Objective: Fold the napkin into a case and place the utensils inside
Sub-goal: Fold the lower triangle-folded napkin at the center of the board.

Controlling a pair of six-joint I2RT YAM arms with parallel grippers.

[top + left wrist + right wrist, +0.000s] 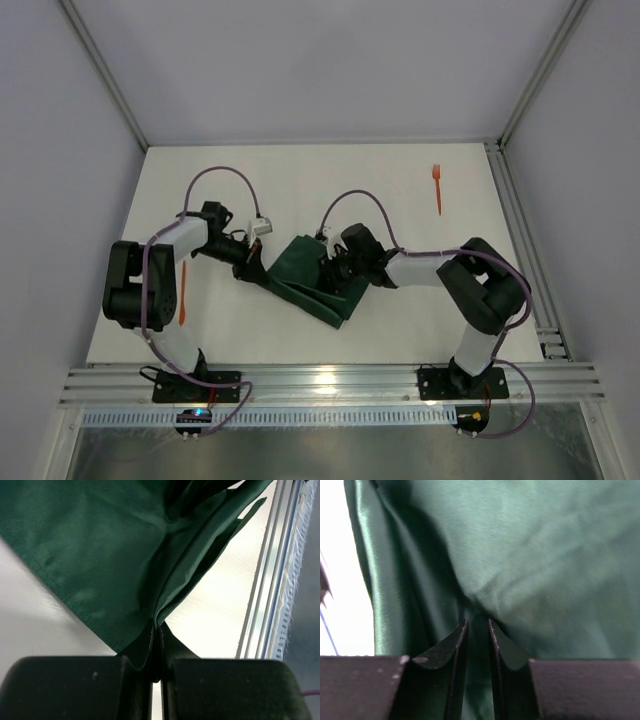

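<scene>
Tightly closed, the left gripper (156,630) pinches a corner of the dark green napkin (100,545), a thin fold of cloth squeezed between its two black fingers (75,685) with no gap showing. From that pinch the fabric fans up and away in at least two layers, one creased edge running straight into the closed jaws.

Opposite, the right gripper (478,630) has its jaws only narrowly parted (a slim slot, nothing more). Green cloth fills the view behind and inside that slot, but whether the pads are pressing on it cannot be told from the wrist camera. A shiny fold of the napkin rises just to the left of the fingers (445,650).

From above, both grippers meet at the cloth in the middle of the white table (400,320), the left one at its left corner and the right one over its middle. The napkin lies rumpled and folded over, a narrower folded band running diagonally toward the near side.

Both orange utensils are well apart from the cloth. The fork (437,188) lies alone toward the far right corner of the table. The other orange piece (183,292) lies on the left, just beside the left arm's lower link and partly hidden by it.
</scene>
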